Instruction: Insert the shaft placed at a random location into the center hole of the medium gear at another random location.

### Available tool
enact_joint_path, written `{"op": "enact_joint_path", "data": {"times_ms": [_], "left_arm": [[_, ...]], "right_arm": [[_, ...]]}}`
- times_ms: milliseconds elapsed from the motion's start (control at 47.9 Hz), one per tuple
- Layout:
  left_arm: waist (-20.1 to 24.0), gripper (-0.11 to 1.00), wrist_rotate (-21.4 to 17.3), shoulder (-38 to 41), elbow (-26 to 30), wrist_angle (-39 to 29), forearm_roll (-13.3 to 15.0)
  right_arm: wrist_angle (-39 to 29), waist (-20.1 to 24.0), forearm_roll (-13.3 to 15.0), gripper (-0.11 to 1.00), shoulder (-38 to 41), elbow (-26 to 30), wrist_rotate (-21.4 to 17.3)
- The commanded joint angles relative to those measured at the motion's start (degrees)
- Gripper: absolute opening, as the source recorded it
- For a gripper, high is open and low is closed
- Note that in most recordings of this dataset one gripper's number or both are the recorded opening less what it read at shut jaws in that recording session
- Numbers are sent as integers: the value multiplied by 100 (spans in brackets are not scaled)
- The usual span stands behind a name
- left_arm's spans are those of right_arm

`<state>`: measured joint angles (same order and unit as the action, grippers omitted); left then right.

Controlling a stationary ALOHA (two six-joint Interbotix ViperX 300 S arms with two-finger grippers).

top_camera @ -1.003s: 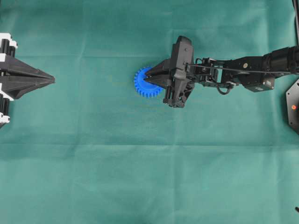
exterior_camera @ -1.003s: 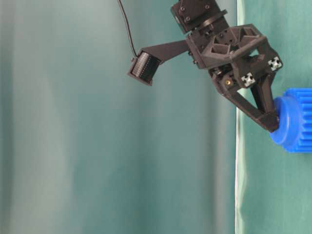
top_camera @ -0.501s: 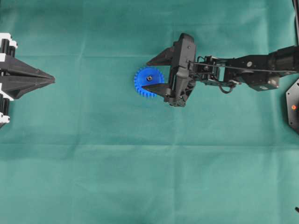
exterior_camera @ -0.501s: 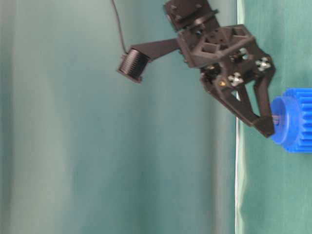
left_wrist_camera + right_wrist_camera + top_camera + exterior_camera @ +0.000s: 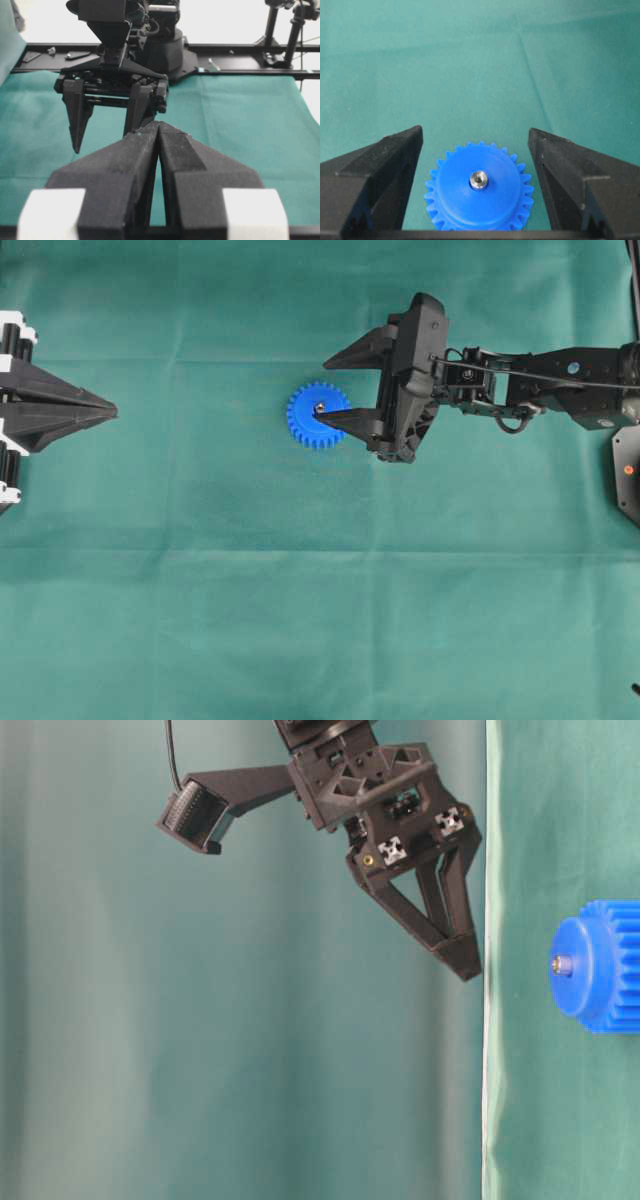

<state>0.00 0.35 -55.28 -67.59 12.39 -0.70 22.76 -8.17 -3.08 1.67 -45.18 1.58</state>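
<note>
Shaft, a tiny shiny silver metal pin, is seen seated in the center hole of the bright blue plastic toothed medium gear mid-cloth, so the released right gripper is best lifted straight clear without brushing it, while the left gripper rests clenched.

The gear is bright blue plastic, smooth with a slight sheen. The shaft is bare silver metal, shiny, with a small recess in its end face. The cloth over the surface is green, matt and faintly creased along fold lines. Both end effector bodies, right and left, are matt black plastic with a fine grainy texture.
</note>
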Motion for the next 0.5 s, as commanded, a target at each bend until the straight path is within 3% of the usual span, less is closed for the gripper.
{"op": "enact_joint_path", "data": {"times_ms": [0,480], "left_arm": [[0,0,9,26,149,26,-9],[0,0,35,26,149,26,-9]], "right_arm": [[-26,0,0,86,-176,26,44],[-105,-9,-18,86,-1169,-826,9]]}}
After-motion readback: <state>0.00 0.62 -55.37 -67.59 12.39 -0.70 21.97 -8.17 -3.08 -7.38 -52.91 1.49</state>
